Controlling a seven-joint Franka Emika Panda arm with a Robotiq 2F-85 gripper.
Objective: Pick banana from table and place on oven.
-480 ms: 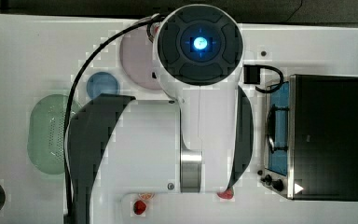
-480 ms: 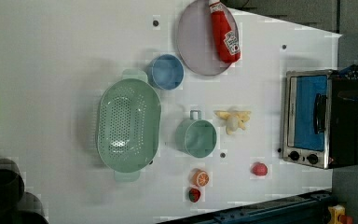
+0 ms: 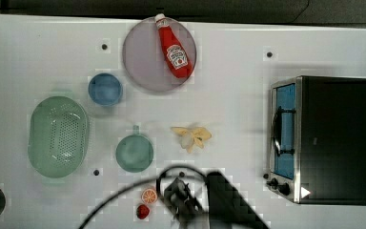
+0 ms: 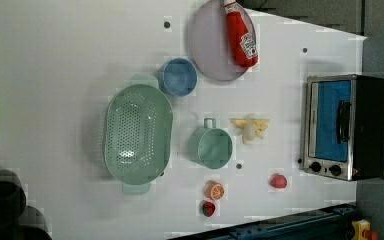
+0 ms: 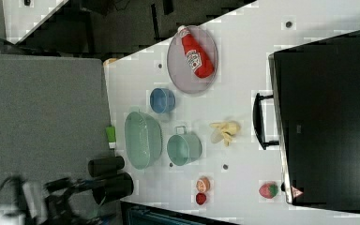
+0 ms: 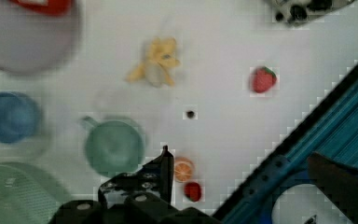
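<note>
- Approach step: your fingers (image 3: pixel 181 198) stand wide open and empty, well apart from the banana (image 3: pixel 192 137).
- Next, descend over the banana beside the green mug, then close.

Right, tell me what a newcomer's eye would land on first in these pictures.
Probably the red ketchup bottle, lying on the pale round plate at the far edge of the white table in the top view. Next comes the boxy oven with its blue-tinted door at the top view's right. Between them, the small pale banana lies alone on the table, right of the green mug.
</note>
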